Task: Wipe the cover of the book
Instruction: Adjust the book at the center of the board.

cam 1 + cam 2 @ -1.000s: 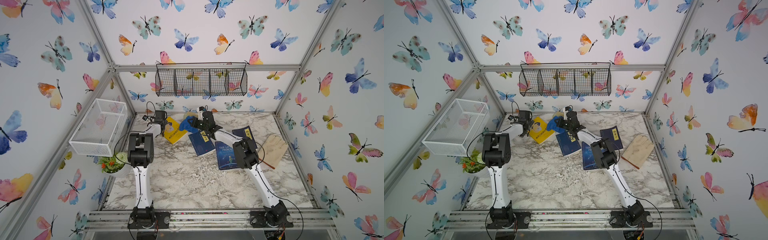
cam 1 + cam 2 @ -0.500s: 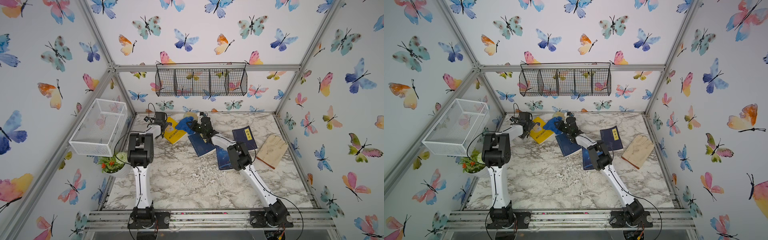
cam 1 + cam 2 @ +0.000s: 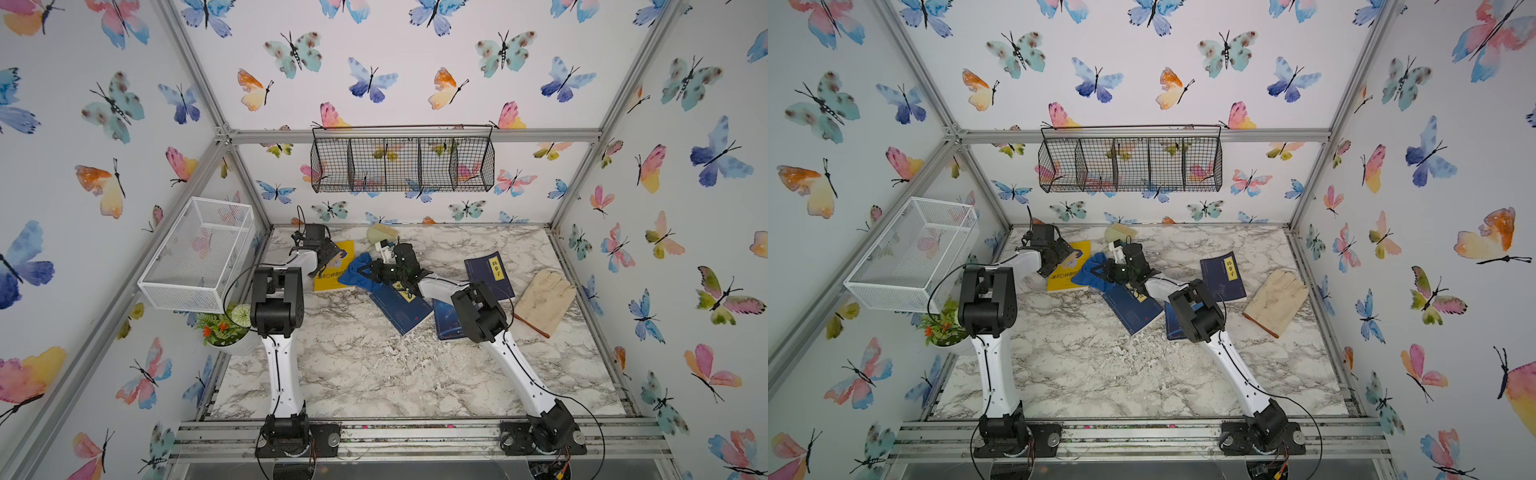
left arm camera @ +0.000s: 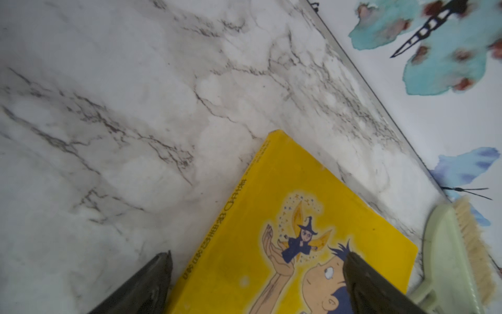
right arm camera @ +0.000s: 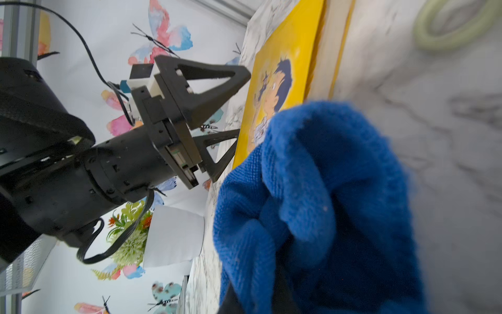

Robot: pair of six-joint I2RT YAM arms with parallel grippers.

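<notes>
A yellow book (image 3: 330,281) (image 3: 1064,279) with a cartoon cover (image 4: 233,258) lies flat at the back left of the marble table. My left gripper (image 3: 332,259) (image 3: 1065,254) (image 4: 258,255) stands open over it: one finger is beside the spine, the other over the cover. The right wrist view shows the left gripper (image 5: 243,104) open against the book (image 5: 288,54). My right gripper (image 3: 368,275) (image 3: 1102,276) is shut on a bunched blue cloth (image 3: 353,269) (image 3: 1089,270) (image 5: 326,204). The cloth hides its fingers and overlaps the book's near right corner.
Three dark-blue books (image 3: 401,309) (image 3: 445,326) (image 3: 486,272) lie mid-table under and beside the right arm. A pale work glove (image 3: 544,297) lies at the right, a green brush (image 3: 382,232) at the back wall and a potted plant (image 3: 226,330) at the left edge. A white wire basket (image 3: 199,253) hangs on the left wall.
My right arm has carried the blue cloth leftward and a little nearer, up to the yellow book's corner. The left gripper has stayed open over the book.
</notes>
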